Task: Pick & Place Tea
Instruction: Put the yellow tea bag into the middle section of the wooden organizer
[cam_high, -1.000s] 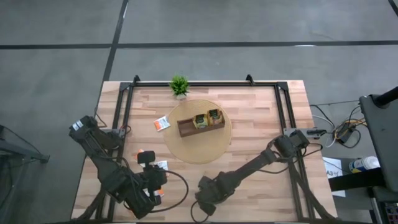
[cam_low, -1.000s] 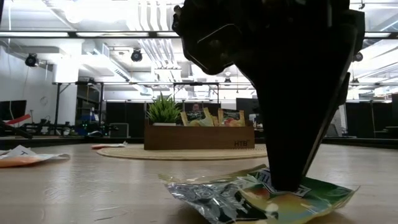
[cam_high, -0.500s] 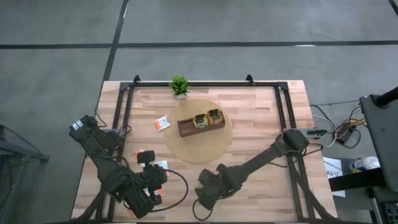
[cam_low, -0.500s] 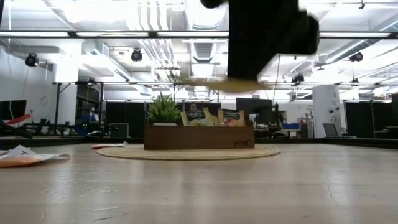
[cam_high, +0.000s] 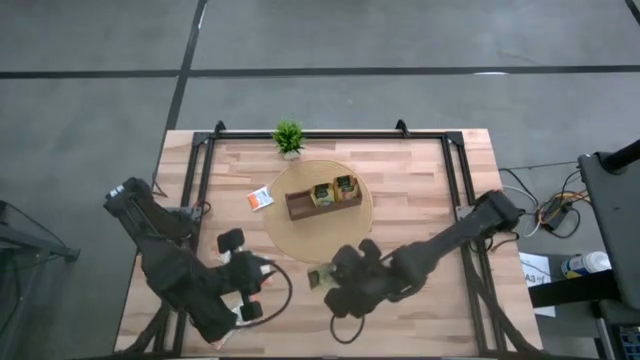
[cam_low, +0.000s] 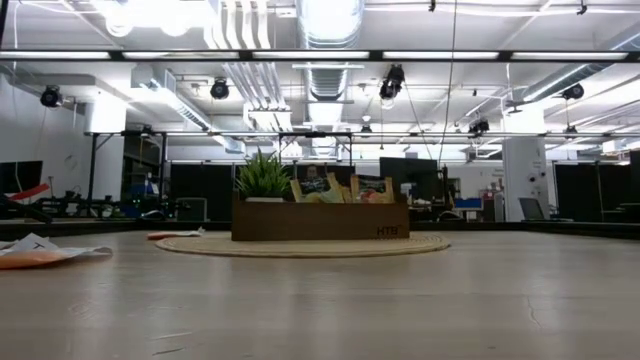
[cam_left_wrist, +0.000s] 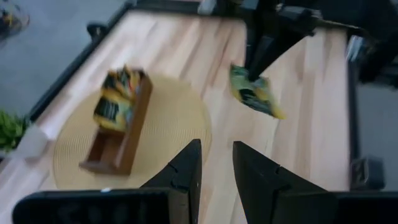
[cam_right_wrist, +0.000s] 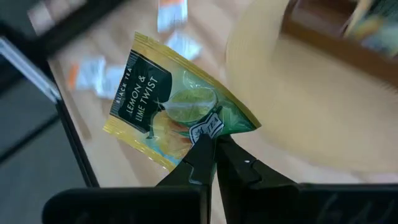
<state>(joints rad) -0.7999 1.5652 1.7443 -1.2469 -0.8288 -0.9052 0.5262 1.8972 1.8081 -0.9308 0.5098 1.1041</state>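
Left gripper (cam_left_wrist: 215, 163) hovers above the table's near-left area, fingers slightly parted, holding nothing. White-and-orange sachets (cam_high: 261, 199) lie on the bare wooden table (cam_high: 420, 190) to the left of the round woven mat (cam_high: 300, 240). On the mat stands the brown compartment tray (cam_high: 300, 207): its left compartment is empty, the other compartments hold upright green-and-yellow sachets (cam_high: 345, 185). Right gripper (cam_right_wrist: 214, 146) is clamped tight on one corner of a green-and-yellow sachet (cam_right_wrist: 168, 106), lifted clear of the table at the mat's near edge.
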